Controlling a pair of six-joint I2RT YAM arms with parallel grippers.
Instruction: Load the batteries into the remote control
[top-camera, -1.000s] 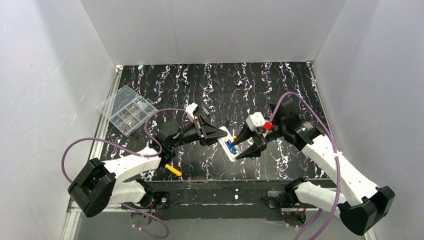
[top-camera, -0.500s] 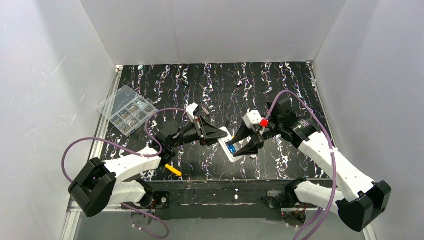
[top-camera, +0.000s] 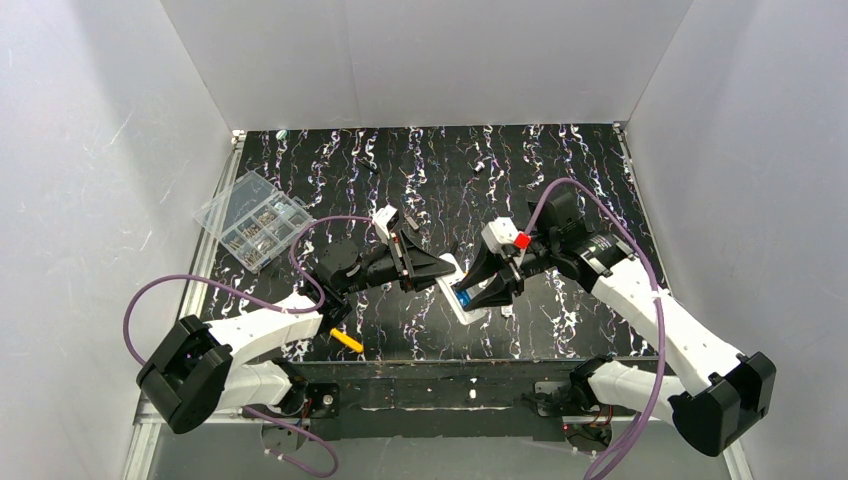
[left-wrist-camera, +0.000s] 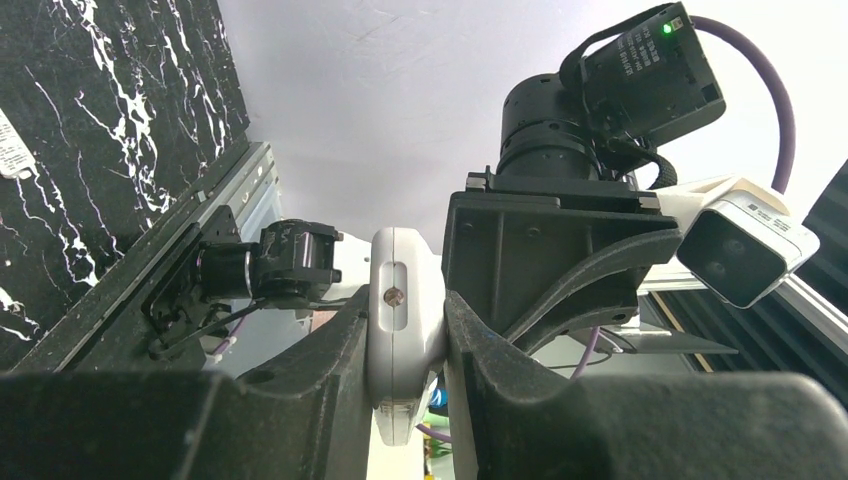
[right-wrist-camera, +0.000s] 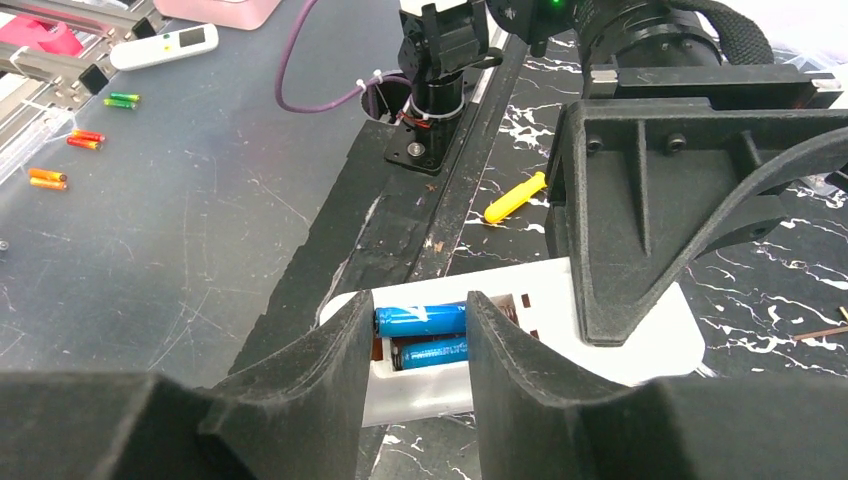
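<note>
Clear plastic forms the compartment box (top-camera: 255, 220) at the far left of the black marbled table (top-camera: 560, 180); it lies well apart from both arms. A yellow-handled tool (top-camera: 347, 341) lies near the front edge, beside the left arm.

The left gripper (top-camera: 445, 268) reaches toward the table centre. Its fingers (left-wrist-camera: 330, 370) are clenched on one end of the remote control (left-wrist-camera: 405, 300), with the white casing pinched edgewise between them.

The remote control lies at the table centre, between the two grippers, with its back facing up and the battery recess exposed. Two blue batteries (right-wrist-camera: 430, 352) lie side by side in the recess.

The right gripper (right-wrist-camera: 420, 300) is positioned over the recess end of the remote control. Its fingers (right-wrist-camera: 320, 380) stand apart, one on each side of the batteries, and grasp nothing. Whether the fingertips touch the casing or the cells cannot be determined.
</note>
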